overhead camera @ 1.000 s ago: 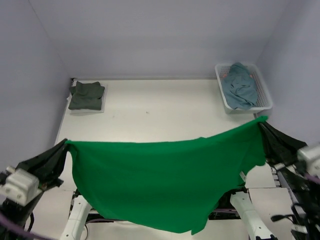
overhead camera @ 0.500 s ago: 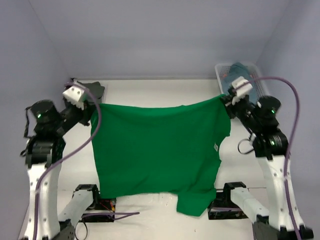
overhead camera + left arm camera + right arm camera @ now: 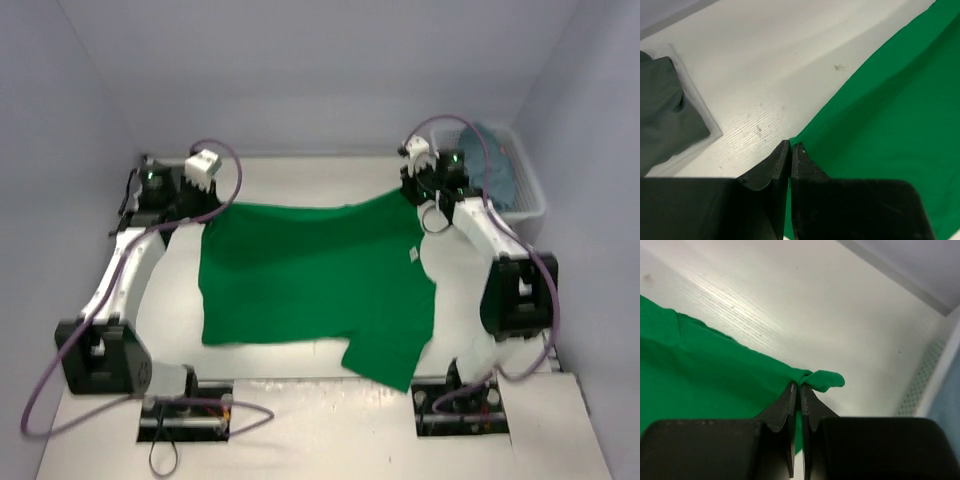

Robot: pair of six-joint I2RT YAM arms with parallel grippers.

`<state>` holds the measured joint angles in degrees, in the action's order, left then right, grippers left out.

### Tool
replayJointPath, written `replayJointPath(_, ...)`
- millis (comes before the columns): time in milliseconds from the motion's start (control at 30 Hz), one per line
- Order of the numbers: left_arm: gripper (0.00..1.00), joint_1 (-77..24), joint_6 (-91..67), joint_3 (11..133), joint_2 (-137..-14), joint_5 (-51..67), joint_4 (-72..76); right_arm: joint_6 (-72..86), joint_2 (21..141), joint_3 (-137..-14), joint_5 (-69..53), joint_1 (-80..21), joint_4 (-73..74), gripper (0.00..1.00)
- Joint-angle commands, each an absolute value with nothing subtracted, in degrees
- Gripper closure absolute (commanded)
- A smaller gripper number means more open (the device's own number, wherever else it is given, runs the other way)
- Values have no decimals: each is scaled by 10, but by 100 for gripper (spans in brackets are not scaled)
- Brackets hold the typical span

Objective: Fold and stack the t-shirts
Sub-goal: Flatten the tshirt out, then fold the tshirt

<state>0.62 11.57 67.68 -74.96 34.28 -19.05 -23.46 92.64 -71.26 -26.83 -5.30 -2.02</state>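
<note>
A bright green t-shirt [image 3: 310,280] lies spread on the table, its far edge stretched between my two grippers. At the shirt's far left corner my left gripper [image 3: 208,205] [image 3: 790,144] is shut on the cloth [image 3: 890,115]. My right gripper [image 3: 408,192] [image 3: 800,385] is shut on the far right corner, where a small fold [image 3: 825,380] pokes past the fingertips. One sleeve [image 3: 390,355] hangs out at the near right. A folded dark grey-green t-shirt [image 3: 662,115] sits at the far left, mostly hidden behind my left arm in the top view. A teal-blue t-shirt [image 3: 495,165] lies in the basket.
The white mesh basket [image 3: 530,195] stands at the far right, close behind my right arm; its wall [image 3: 930,375] shows in the right wrist view. The dark shirt rests on a white sheet [image 3: 700,125]. Walls enclose the table on three sides.
Both arms have swung forward and down from near the camera, carrying the green t-shirt from hanging in the air to lying spread on the table. Both grips stayed shut.
</note>
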Motion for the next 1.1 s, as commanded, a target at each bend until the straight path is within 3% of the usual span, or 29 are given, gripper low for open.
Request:
replayJointPath(0,100,-16,134,693,-787,330,-107,-244,971,-761,-248,-68,-102,100)
replayJointPath(400,100,-49,120,773,-954,273,-108,-269,1145,-878,-158,-110,-88,100)
replayJointPath(833,100,-57,143,706,-839,314,-180,-327,978,-766,-176,-185,214,100)
replayJointPath(867,100,-56,142,700,-832,316,-184,-322,976,-766,-170,-196,230,87)
replayJointPath(933,100,-56,140,695,-813,319,-192,-316,969,-764,-127,-209,252,79)
replayJointPath(1033,100,-58,128,684,-795,325,-192,-316,962,-755,-98,-218,252,59)
replayJointPath(1067,100,-60,126,682,-792,326,-192,-316,964,-757,-93,-217,253,58)
